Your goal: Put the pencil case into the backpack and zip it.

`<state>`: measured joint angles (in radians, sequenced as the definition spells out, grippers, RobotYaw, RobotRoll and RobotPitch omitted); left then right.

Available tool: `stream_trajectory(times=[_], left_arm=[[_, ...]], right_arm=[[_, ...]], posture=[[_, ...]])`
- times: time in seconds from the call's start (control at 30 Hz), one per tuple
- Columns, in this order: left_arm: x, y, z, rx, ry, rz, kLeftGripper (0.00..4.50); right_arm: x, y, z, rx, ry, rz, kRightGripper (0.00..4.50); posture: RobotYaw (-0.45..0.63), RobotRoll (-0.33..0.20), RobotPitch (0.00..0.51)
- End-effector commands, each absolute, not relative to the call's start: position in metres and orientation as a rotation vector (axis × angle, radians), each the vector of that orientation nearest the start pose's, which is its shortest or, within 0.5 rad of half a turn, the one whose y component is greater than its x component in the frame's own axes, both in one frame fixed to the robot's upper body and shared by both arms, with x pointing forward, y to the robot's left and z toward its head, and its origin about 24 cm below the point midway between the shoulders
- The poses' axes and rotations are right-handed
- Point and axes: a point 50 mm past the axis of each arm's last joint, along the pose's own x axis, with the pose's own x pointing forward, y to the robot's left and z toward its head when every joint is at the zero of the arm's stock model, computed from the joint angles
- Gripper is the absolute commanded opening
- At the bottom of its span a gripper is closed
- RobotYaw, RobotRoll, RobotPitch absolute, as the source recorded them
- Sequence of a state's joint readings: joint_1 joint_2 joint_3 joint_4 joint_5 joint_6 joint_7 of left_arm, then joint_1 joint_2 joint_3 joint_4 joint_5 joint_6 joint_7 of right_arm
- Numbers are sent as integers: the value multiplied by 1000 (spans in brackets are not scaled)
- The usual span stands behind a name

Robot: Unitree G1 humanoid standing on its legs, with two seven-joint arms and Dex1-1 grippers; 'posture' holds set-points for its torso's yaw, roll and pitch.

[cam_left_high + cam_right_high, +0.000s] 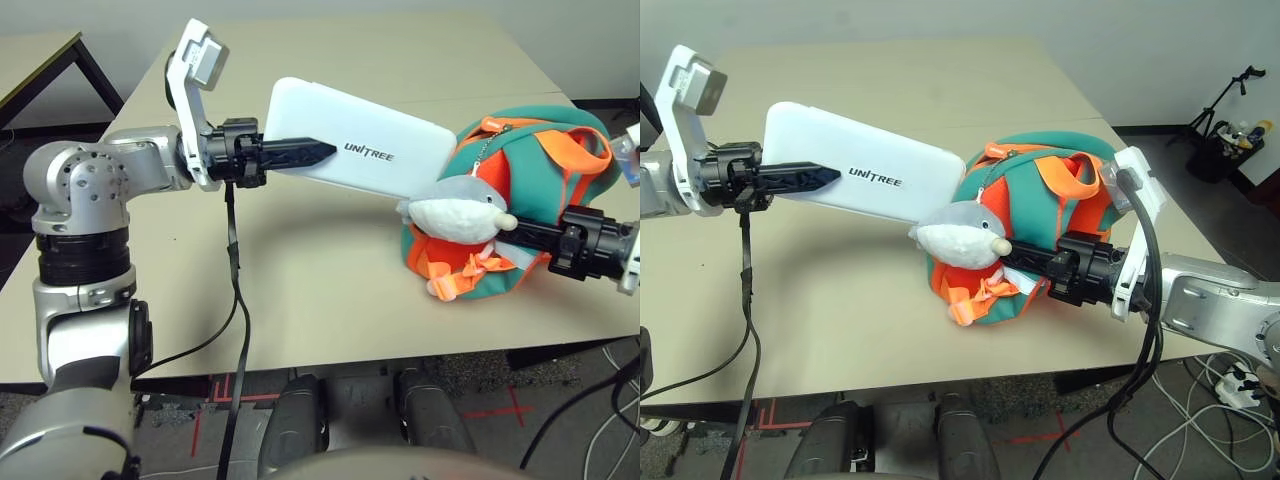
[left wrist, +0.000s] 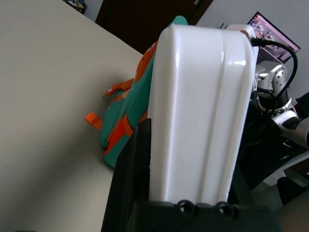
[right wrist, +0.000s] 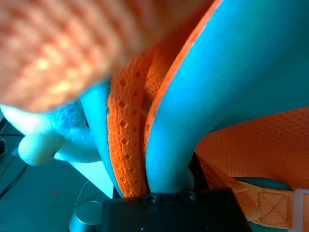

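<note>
My left gripper [image 1: 320, 152] is shut on one end of the white pencil case [image 1: 370, 145], marked "UNITREE", and holds it tilted above the table. The case's far end reaches the top of the teal and orange backpack [image 1: 560, 170], behind the grey-white plush dolphin charm [image 1: 460, 212]. In the left wrist view the pencil case [image 2: 203, 111] stands between my black fingers, with the backpack [image 2: 130, 116] beyond. My right gripper [image 1: 1015, 258] comes in from the right and is shut on the backpack's teal and orange edge [image 3: 159, 140].
The beige table [image 1: 330, 290] has bare surface in front of and behind the backpack. A black cable [image 1: 238, 290] hangs from my left arm over the near edge. Another table [image 1: 30, 60] stands at the back left. A tripod [image 1: 1230, 100] stands on the floor at the right.
</note>
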<state>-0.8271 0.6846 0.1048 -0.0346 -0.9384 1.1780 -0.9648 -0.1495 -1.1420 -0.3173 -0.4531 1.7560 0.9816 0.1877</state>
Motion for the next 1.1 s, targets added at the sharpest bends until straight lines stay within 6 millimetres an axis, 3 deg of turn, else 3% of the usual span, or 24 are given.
stream_trajectory(times=[0.03, 0.37, 0.6, 0.73, 0.9, 1.1], left_arm=[[298, 155, 241, -165, 271, -1341, 1294], [314, 115, 248, 40, 199, -1488, 1293], [313, 86, 267, 114, 271, -1754, 1292], [327, 85, 288, 141, 269, -1775, 1291], [341, 90, 302, 226, 259, -1753, 1290], [342, 104, 315, 243, 234, -1716, 1290]], right_arm=[[207, -205, 222, 249, 423, 871, 162], [207, -202, 222, 252, 419, 881, 162], [205, -196, 220, 257, 425, 901, 162], [204, -194, 220, 260, 422, 905, 162], [204, -194, 219, 257, 417, 898, 162], [204, -195, 219, 257, 418, 886, 162]], posture=[[-69, 0, 84], [-79, 0, 91], [-112, 0, 92], [-130, 0, 88], [-150, 0, 85], [-144, 0, 83]])
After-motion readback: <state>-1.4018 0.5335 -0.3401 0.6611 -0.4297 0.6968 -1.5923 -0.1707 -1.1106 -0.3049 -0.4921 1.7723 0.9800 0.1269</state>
